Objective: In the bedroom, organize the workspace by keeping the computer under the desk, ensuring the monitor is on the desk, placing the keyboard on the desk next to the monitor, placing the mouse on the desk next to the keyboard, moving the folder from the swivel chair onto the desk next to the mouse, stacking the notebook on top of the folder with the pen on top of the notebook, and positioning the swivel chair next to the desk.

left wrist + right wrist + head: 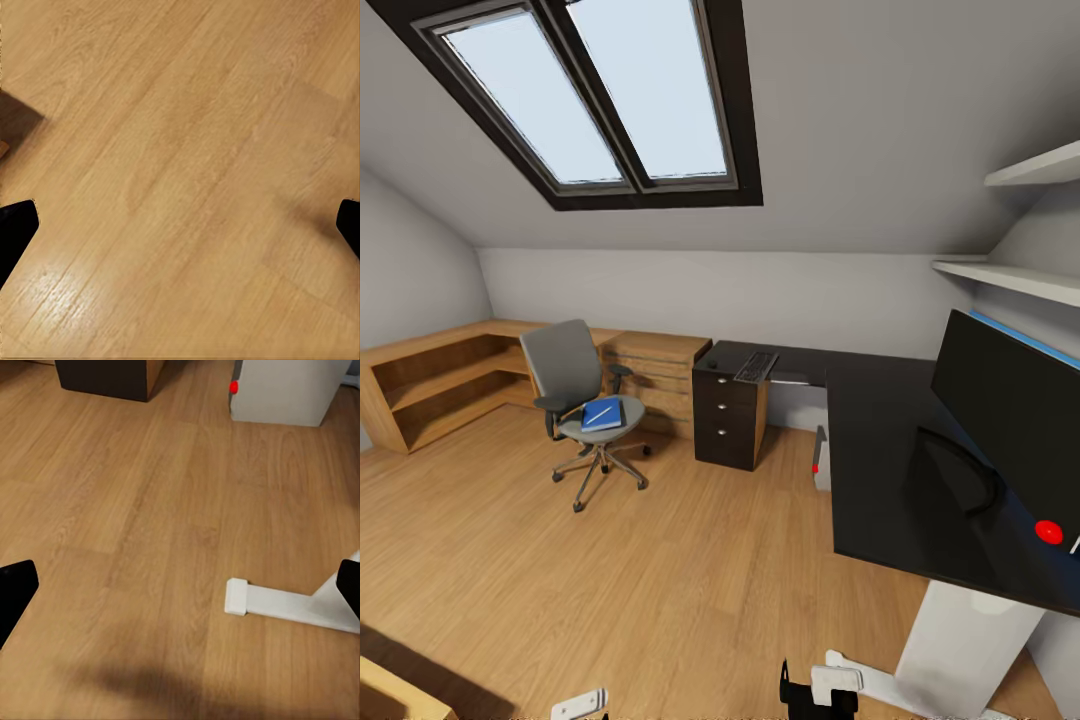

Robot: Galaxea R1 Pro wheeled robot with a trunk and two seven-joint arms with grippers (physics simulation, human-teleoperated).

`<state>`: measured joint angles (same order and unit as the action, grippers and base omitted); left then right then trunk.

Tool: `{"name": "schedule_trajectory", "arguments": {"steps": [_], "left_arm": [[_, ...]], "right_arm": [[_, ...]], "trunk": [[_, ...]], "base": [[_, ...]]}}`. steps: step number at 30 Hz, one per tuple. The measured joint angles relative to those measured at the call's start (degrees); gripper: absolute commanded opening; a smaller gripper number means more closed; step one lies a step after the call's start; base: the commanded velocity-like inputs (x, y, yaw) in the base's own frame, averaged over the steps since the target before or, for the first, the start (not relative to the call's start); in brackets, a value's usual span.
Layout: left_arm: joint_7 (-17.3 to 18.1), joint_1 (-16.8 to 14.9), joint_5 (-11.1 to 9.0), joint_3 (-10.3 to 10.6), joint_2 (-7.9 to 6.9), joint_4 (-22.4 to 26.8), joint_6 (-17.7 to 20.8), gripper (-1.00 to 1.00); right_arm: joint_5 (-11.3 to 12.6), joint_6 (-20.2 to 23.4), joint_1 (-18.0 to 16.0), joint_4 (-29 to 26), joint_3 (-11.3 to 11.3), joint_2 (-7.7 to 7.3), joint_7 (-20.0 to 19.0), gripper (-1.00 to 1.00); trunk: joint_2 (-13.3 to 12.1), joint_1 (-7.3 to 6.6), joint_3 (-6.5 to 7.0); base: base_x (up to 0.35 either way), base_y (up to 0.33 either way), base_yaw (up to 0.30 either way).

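Observation:
The grey swivel chair (582, 400) stands on the floor left of the desk (880, 470). The blue folder (603, 414) lies on its seat with the white pen (599, 413) on top. The keyboard (757, 366) rests on the desk's left wing, beside a thin grey item (792, 378) that may be the notebook. The monitor (1010, 410) stands on the desk at right. Under the desk is the computer (821, 458) (281, 390). The mouse is just left of the keyboard. My left gripper (180, 225) and right gripper (180, 585) hang open over bare floor.
A black drawer unit (728, 418) (105, 375) sits under the desk's left end. Low wood shelves (450, 385) line the far left corner. The desk's white leg (960, 650) and its foot (285, 604) are close to my right arm (830, 688). White wall shelves (1010, 275) hang above the monitor.

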<state>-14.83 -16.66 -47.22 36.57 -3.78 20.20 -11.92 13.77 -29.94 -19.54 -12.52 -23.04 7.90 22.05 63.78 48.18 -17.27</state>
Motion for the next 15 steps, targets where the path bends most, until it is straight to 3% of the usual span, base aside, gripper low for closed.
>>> {"name": "schedule_trajectory", "arguments": {"steps": [3, 7, 12, 15], "left_arm": [[-0.2, 0.0, -0.3, -0.1, 0.18, -1.2, 0.2, 1.00], [-0.3, 0.0, -0.4, -0.4, 1.68, -1.9, 0.3, 1.00], [-0.2, 0.0, -0.4, -3.8, 2.34, -2.1, 0.1, 1.00], [0.1, 0.0, -0.3, -4.6, 2.18, -2.1, -0.9, 1.00]], "right_arm": [[0.0, 0.0, 0.0, 0.0, 0.1, -0.10, 0.0, 1.00], [0.0, 0.0, 0.0, 0.0, 0.1, -0.15, 0.0, 1.00], [0.0, -0.1, 0.0, 0.0, 0.1, -0.24, 0.0, 1.00], [0.0, -1.1, 0.0, 0.2, 0.1, -0.24, 0.0, 1.00]], "trunk": [[0.0, 0.00, -0.27], [0.0, 0.00, -0.63], [0.0, 0.00, -1.08], [0.0, 0.00, -1.35]], "base": [[0.000, 0.000, 0.000], [0.000, 0.000, 0.000], [0.000, 0.000, 0.000], [0.000, 0.000, 0.000]]}}
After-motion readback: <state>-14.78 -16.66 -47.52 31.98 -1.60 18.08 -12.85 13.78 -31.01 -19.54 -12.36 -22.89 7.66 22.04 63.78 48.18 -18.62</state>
